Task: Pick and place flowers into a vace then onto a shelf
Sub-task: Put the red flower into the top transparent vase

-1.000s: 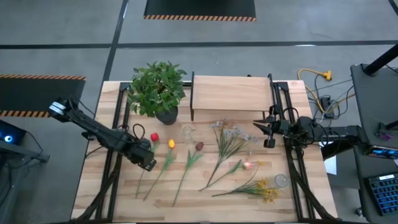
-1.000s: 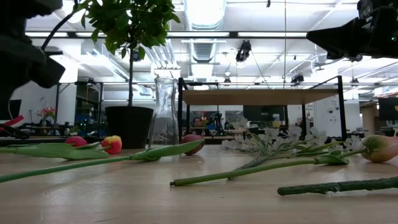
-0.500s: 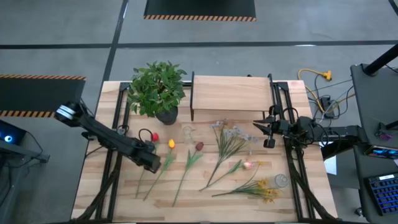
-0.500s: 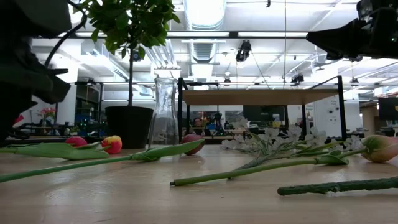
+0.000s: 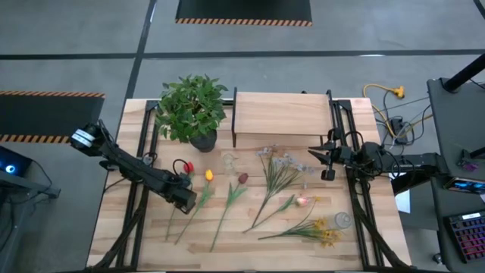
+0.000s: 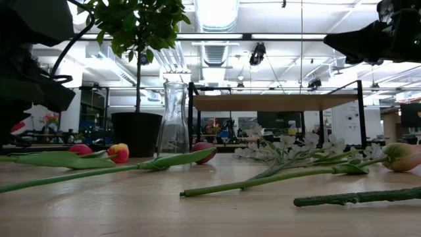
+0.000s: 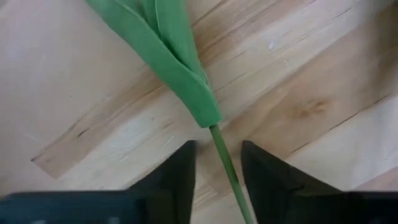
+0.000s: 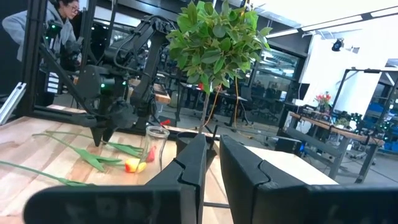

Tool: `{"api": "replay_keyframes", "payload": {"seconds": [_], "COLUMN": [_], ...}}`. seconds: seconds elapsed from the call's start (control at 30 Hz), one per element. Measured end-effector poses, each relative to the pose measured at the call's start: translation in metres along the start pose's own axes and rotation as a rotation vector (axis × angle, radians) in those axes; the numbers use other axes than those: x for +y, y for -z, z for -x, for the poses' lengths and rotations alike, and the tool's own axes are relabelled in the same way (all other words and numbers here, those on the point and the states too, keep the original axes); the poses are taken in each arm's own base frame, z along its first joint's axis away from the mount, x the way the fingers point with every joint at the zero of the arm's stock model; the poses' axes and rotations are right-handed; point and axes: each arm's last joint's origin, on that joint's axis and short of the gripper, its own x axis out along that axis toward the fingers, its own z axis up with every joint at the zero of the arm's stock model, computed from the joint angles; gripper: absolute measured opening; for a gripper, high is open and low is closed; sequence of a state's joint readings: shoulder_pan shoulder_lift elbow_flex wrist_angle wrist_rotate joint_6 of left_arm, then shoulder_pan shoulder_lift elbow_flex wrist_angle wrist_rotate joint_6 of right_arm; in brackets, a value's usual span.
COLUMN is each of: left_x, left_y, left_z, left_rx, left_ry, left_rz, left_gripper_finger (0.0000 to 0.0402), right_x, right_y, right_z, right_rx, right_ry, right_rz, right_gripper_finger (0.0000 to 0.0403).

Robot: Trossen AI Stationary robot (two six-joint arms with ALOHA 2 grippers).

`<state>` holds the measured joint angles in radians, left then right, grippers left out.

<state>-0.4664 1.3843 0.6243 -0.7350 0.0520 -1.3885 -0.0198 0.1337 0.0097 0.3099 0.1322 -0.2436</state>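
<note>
From above, left gripper sits low over the red tulip's stem, left-centre of the table. Only its wrist cam shows fingers straddling that stem, small gaps each side, not clamped. Right gripper waits at the right edge, fingers clenched, empty. Other flowers lie mid-table, near the glass vase; shelf at the far side. Right wrist cam catches a person in the workshop beyond.
</note>
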Motion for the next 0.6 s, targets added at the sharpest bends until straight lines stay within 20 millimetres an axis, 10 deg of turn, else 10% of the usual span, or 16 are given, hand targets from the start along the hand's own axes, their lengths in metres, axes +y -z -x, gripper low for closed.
{"api": "replay_keyframes", "payload": {"seconds": [0.23, 0.6], "left_x": [0.001, 0.001], "left_y": [0.0, 0.003], "left_z": [0.004, 0.041], "left_rx": [-0.005, -0.015], "left_ry": [0.025, 0.169], "left_rz": [-0.08, -0.231], "left_gripper_finger": [0.0008, 0.0001], "right_x": [0.0, 0.0], "right_y": [0.0, 0.001], "right_z": [0.0, 0.0], "right_rx": [0.0, 0.007], "right_ry": [0.0, -0.002], "right_rz": [0.0, 0.001], "right_gripper_finger": [0.0038, 0.0038]}}
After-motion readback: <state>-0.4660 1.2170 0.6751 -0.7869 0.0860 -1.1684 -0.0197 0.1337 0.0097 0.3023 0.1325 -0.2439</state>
